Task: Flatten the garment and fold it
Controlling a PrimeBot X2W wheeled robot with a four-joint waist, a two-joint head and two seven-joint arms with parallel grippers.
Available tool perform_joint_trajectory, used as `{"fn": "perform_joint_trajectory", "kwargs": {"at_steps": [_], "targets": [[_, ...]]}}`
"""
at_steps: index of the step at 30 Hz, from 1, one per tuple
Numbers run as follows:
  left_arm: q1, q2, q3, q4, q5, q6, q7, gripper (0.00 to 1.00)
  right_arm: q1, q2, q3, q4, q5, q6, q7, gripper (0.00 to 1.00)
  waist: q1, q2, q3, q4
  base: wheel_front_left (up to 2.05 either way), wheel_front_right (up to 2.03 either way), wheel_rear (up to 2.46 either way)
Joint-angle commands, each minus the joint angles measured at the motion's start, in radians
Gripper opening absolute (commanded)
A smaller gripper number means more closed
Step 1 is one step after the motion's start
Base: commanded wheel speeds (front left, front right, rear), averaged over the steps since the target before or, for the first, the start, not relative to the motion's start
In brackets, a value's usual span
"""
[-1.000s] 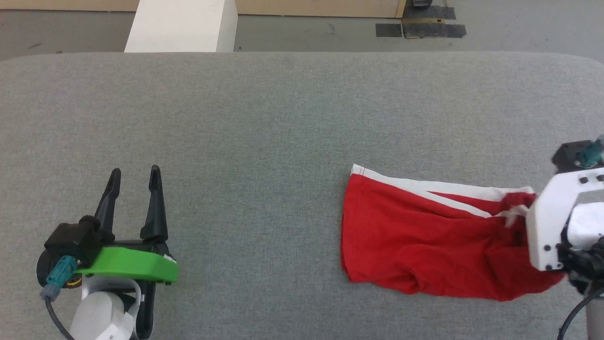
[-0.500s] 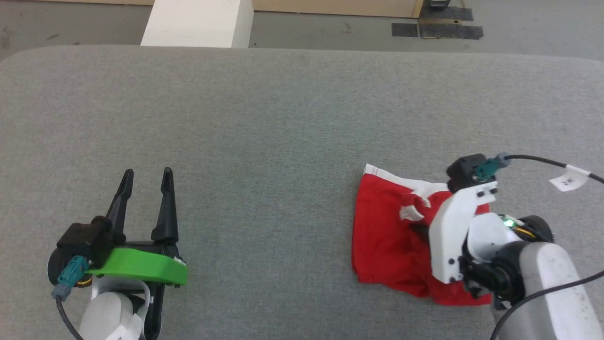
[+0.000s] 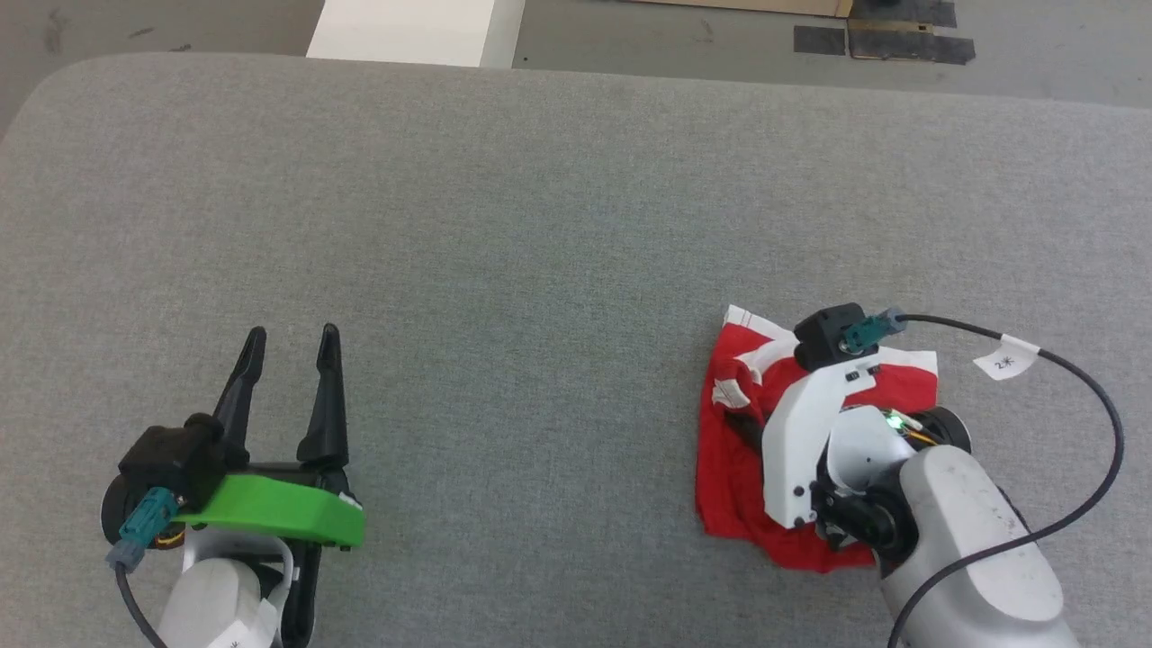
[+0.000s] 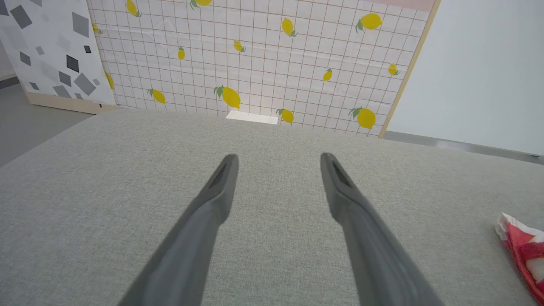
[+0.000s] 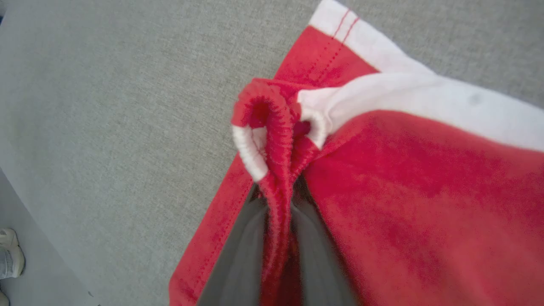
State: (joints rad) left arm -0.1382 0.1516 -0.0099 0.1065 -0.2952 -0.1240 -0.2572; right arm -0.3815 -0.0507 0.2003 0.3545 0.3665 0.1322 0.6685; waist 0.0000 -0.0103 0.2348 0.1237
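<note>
The garment (image 3: 727, 472), red shorts with white stripes, lies bunched on the right side of the grey table (image 3: 540, 225). My right gripper (image 3: 745, 423) is over it, shut on a gathered fold of its waistband. In the right wrist view the two fingers pinch the ribbed red and white edge (image 5: 278, 140), with red cloth (image 5: 403, 191) draped to the right. My left gripper (image 3: 292, 337) rests at the lower left, open and holding nothing, far from the garment. In the left wrist view its fingers (image 4: 278, 159) spread above bare table, and a corner of the garment (image 4: 525, 250) shows at the right edge.
A white block (image 3: 405, 31) stands beyond the table's far edge, with dark tape patches (image 3: 882, 40) on the floor. The right arm's cable with a tag (image 3: 1003, 362) loops over the table. A person's shoe (image 5: 8, 250) shows beside the table. A lemon-patterned panel (image 4: 255, 63) stands behind.
My right gripper has carried the waistband leftward over the shorts, so the spread garment is now doubled and bunched. The head camera has shifted. The left arm has stayed still.
</note>
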Motion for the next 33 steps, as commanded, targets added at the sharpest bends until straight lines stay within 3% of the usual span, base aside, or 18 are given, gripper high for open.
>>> {"fn": "perform_joint_trajectory", "kwargs": {"at_steps": [1,2,3,9,14,20,24,29,33], "targets": [[0.004,-0.002,0.003,0.002,-0.006,-0.007,-0.005,1.00,-0.012,0.000,0.014,0.035,-0.015,-0.002,-0.021,0.00,0.0000,0.0103,-0.001,-0.001,0.00,0.00,0.00],[0.005,-0.002,0.004,0.003,-0.006,-0.007,-0.005,1.00,-0.016,0.000,0.024,0.055,-0.013,-0.002,-0.036,0.31,0.0000,0.0103,-0.004,-0.004,0.00,0.00,0.00],[0.006,-0.002,0.005,0.005,-0.006,-0.007,-0.005,1.00,-0.018,0.000,0.035,0.067,-0.006,-0.002,-0.045,1.00,0.0000,0.0103,-0.007,-0.008,0.00,0.00,0.00],[0.020,-0.002,0.012,0.010,-0.004,-0.007,-0.005,1.00,-0.053,0.000,0.146,-0.019,-0.010,-0.002,-0.048,1.00,0.0000,0.0103,-0.041,-0.048,0.00,0.00,0.00],[0.034,0.003,0.018,0.007,0.001,-0.007,-0.005,1.00,-0.020,0.000,0.154,-0.213,-0.066,-0.002,0.062,1.00,0.0000,0.0103,-0.062,-0.085,0.00,0.00,0.00],[0.040,0.001,0.022,-0.003,0.004,-0.007,-0.005,1.00,0.072,0.000,0.037,-0.464,-0.133,-0.002,0.185,1.00,0.0000,0.0103,-0.066,-0.112,0.00,0.00,0.00],[0.037,0.001,0.020,-0.009,0.004,-0.007,-0.005,1.00,0.137,0.000,-0.047,-0.562,-0.155,-0.002,0.226,1.00,0.0000,0.0103,-0.060,-0.118,0.00,0.00,0.00],[0.032,0.003,0.014,-0.011,0.000,-0.007,-0.005,1.00,0.201,0.000,-0.159,-0.609,-0.192,-0.002,0.223,1.00,0.0000,0.0103,-0.051,-0.113,0.00,0.00,0.00],[0.032,0.009,0.018,-0.013,-0.002,-0.007,-0.005,1.00,0.235,0.000,-0.219,-0.576,-0.238,-0.002,0.248,1.00,0.0000,0.0103,-0.041,-0.110,0.00,0.00,0.00]]}}
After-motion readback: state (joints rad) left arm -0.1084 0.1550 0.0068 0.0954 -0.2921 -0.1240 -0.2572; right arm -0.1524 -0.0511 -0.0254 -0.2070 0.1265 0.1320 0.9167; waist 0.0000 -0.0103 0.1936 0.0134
